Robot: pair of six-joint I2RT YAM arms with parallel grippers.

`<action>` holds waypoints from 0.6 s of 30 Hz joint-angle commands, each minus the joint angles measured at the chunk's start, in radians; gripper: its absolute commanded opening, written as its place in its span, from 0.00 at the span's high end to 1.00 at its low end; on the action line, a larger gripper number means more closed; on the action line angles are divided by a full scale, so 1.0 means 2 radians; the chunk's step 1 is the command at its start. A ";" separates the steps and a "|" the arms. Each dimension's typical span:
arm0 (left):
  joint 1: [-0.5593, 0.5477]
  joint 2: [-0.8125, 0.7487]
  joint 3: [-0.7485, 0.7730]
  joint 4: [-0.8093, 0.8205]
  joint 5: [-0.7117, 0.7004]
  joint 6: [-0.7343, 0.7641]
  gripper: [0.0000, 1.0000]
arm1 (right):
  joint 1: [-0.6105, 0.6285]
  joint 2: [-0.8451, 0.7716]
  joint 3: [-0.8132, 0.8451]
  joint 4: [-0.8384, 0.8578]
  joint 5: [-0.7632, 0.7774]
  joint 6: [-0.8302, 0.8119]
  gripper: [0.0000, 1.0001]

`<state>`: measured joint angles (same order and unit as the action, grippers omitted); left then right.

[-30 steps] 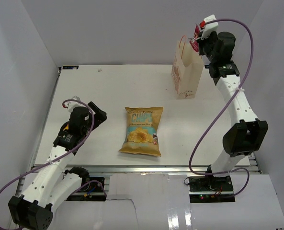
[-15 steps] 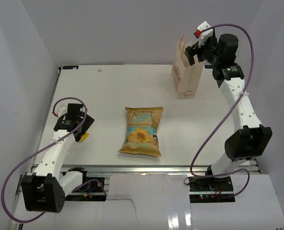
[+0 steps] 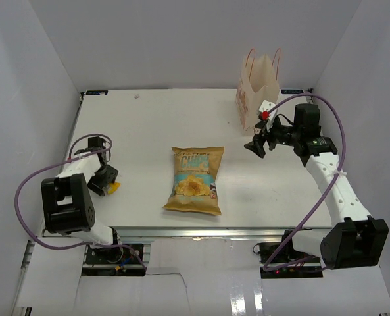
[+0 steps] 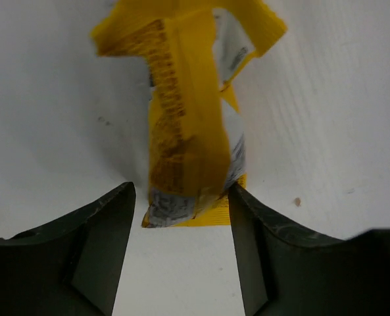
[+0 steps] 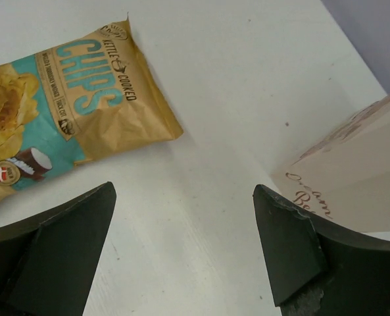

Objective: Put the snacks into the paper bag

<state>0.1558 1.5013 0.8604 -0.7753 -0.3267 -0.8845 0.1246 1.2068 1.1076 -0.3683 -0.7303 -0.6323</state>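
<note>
A: Entry one, right fingers point(image 5: 56, 250): change?
B: Lowered, still high over the bench, from above the paper bag point(image 3: 257, 99) to just in front of it; spread wide, holding nothing; facing the chips bag point(image 3: 195, 181), which lies flat at bench centre, well apart from the paper bag.
A: Entry two, left fingers point(image 4: 102, 250)?
B: Arm folded back toward its base and dropped; fingers open, straddling the near end of a yellow packet point(image 4: 191, 112) near the left bench edge; not yet closed on it.
A: Meaning for the task?
B: Two snacks left out, each apparently with an arm assigned; bag contents not visible.
A: Obstructions?
B: Nothing lies between chips bag and paper bag; loop handles point(image 3: 264, 59) stand over the mouth; chips bag looks broad for that opening, likely needing edgewise entry; yellow packet has the whole bench to cross.
</note>
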 commanded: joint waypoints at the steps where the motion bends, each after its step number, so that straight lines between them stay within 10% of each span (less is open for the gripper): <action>1: 0.013 0.025 0.027 0.061 0.018 0.055 0.34 | -0.002 -0.016 -0.001 0.000 -0.034 -0.003 0.09; 7: 0.018 0.044 0.048 0.084 0.072 0.080 0.75 | -0.002 -0.016 0.001 -0.010 -0.063 0.002 0.08; 11: 0.019 -0.004 0.033 0.121 0.152 0.116 0.83 | 0.000 -0.007 0.014 -0.042 -0.119 -0.018 0.08; 18: -0.023 -0.112 -0.046 0.368 0.489 0.122 0.85 | 0.086 0.045 0.062 -0.074 -0.140 0.044 0.05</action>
<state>0.1635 1.3544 0.7967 -0.3401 0.3077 -0.6529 0.2344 1.2575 1.1660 -0.4973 -0.9649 -0.6323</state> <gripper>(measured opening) 0.299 0.946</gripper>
